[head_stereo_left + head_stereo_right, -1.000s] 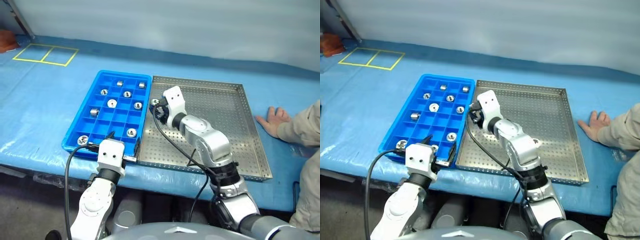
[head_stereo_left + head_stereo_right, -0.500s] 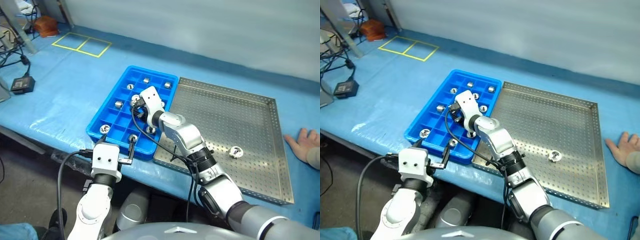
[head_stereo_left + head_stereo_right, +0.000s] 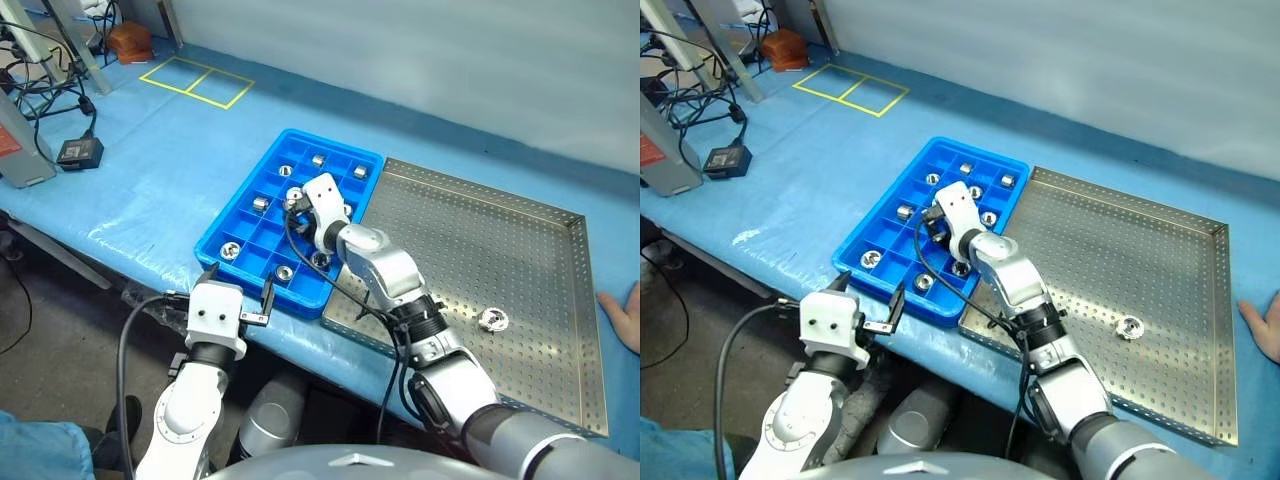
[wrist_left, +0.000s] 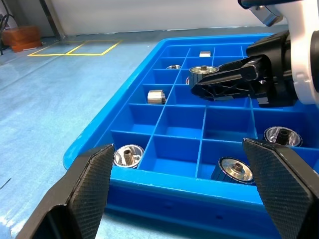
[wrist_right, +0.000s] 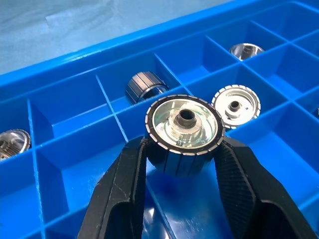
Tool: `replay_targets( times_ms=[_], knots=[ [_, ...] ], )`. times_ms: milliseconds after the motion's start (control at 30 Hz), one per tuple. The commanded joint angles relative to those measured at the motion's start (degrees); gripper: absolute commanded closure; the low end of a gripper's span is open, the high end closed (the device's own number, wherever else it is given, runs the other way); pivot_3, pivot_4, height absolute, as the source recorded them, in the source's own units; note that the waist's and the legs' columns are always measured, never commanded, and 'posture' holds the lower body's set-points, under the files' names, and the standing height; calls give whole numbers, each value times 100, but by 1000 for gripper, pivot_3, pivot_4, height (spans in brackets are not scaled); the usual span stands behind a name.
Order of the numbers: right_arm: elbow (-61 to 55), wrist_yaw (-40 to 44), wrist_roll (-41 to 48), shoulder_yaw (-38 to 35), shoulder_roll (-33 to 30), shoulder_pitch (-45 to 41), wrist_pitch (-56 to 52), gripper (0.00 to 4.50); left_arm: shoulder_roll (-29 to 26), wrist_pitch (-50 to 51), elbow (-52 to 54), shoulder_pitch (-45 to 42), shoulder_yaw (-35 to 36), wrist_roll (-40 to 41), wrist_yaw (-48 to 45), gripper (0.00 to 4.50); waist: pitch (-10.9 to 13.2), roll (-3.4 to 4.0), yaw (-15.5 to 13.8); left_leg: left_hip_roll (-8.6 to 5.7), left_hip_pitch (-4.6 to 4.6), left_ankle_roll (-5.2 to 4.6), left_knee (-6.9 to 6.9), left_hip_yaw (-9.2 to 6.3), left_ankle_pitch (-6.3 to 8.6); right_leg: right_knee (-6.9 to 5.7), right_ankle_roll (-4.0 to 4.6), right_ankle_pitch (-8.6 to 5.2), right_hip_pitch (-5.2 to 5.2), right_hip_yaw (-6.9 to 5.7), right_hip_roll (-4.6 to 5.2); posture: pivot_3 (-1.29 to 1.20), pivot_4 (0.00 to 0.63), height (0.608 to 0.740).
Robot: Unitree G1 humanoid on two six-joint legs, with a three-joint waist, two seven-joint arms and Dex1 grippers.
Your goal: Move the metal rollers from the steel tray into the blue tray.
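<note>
The blue tray lies left of the steel tray on a blue-covered table. Several metal rollers rest in its compartments, such as one near the front corner. A single roller remains on the steel tray's perforated floor. My right gripper is shut on a roller, held just above a middle compartment of the blue tray; the same grip is seen in the left wrist view. Just in front of the blue tray's near rim, my left gripper is open and holds nothing.
A person's hand rests on the table by the steel tray's right side. A yellow taped rectangle marks the far left of the table. Cables and a black adapter lie at the left. The table's front edge runs just below both trays.
The camera has swung left. My right gripper carried the roller from the steel tray's left rim to over the blue tray's middle and lowered it. The left gripper stayed open but moved left along the blue tray's near rim.
</note>
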State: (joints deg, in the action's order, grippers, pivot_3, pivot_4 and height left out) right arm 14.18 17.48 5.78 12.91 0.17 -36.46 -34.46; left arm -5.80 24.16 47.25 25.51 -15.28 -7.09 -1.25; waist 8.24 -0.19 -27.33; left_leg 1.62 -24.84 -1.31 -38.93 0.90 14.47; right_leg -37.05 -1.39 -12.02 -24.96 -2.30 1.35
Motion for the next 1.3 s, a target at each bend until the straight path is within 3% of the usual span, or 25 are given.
replay_targets(
  times_ms=[33, 167, 467, 633, 933, 1133, 1300],
  knots=[
    [-441, 35, 12, -12, 40, 30, -47, 2849, -2, -85, 106, -33, -16, 27, -39, 0, 0, 0, 0, 1, 0, 0, 0, 0, 0, -1, 1, -1, 0, 0, -1, 503, 150, 740],
    [-512, 17, -11, 23, 72, 95, -133, 2849, -10, -77, 93, -47, -15, 36, -40, 0, 0, 0, 3, 2, 2, 0, 0, 0, 0, -1, 2, -1, 0, 0, -2, 504, 150, 740],
    [-580, -101, -72, -110, 31, 115, -182, 23, -27, -86, 49, -84, -22, 63, -68, 0, 0, 0, 19, 2, 3, 1, -1, 1, 0, -1, 2, -2, 0, 0, -1, 479, 150, 740],
    [-795, -165, -90, -197, -43, 139, -207, 23, -53, -93, 2, -141, -5, 111, -132, 0, 0, 0, 67, 2, 3, 1, -1, 2, 0, -1, 2, -2, 0, 0, -1, 446, 150, 740],
    [-2406, -574, -25, -1001, -557, 707, -891, 23, -151, -34, -262, -539, 2, 359, -489, 0, -2, 4, 266, -1, 6, 0, -6, 0, 0, 6, 7, -4, 14, -1, 1, 314, 150, 740],
    [-3489, -825, 6, -1454, -811, 1339, -1537, 23, -253, 56, -490, -891, -121, 551, -841, 0, -5, 11, 786, -2, 12, -3, -11, -1, 1, 11, 9, -5, 27, 1, 3, 217, 150, 740],
    [-4125, -961, -19, -1606, -904, 1875, -1929, 23, -334, 110, -597, -1071, -152, 670, -1026, 0, -7, 16, 1455, -2, 19, -5, -9, -6, 2, 6, 6, -1, 34, 5, 2, 161, 150, 740]
  ],
)
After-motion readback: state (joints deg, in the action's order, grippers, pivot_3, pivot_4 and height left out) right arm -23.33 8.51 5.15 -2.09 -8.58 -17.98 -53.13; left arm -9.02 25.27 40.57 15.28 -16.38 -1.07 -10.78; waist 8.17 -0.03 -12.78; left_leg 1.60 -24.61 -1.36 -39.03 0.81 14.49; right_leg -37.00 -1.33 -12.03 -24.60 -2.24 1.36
